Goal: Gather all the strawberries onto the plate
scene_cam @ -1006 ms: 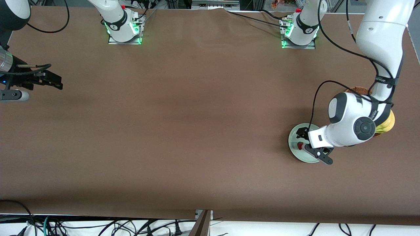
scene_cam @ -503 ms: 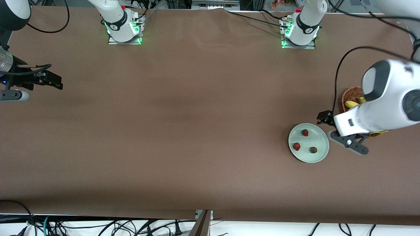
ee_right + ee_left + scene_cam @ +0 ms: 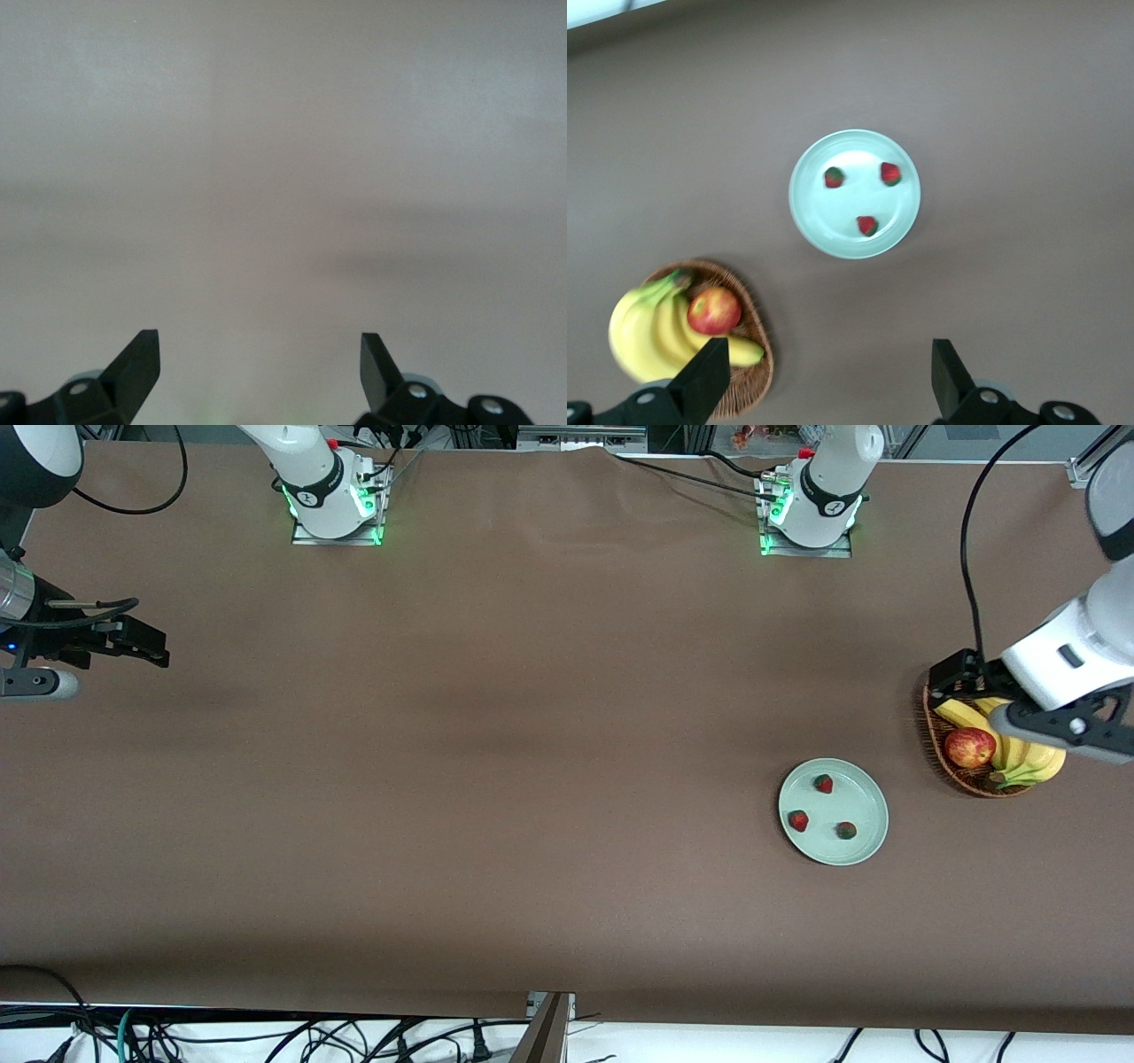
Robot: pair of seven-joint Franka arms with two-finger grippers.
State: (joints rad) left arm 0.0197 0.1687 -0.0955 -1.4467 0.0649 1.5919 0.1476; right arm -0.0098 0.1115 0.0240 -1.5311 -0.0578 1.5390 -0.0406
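Observation:
Three strawberries [image 3: 824, 783] [image 3: 798, 821] [image 3: 846, 831] lie apart on the pale green plate [image 3: 858, 802], toward the left arm's end of the table. They also show in the left wrist view [image 3: 834, 177] [image 3: 890, 173] [image 3: 867, 225] on the plate [image 3: 824, 221]. My left gripper [image 3: 966, 691] is open and empty, up in the air over the basket's edge, away from the plate; its own view [image 3: 828, 372] shows bare table between the jaws. My right gripper [image 3: 146, 646] is open and empty and waits at the right arm's end of the table [image 3: 259, 354].
A brown wicker basket [image 3: 935, 735] with a red-yellow apple [image 3: 969, 747] and bananas [image 3: 1028, 760] stands beside the plate, closer to the left arm's end. It also shows in the left wrist view [image 3: 749, 363].
My left gripper has risen and moved off the plate to over the basket. All three strawberries now show on the plate. The right arm has not moved.

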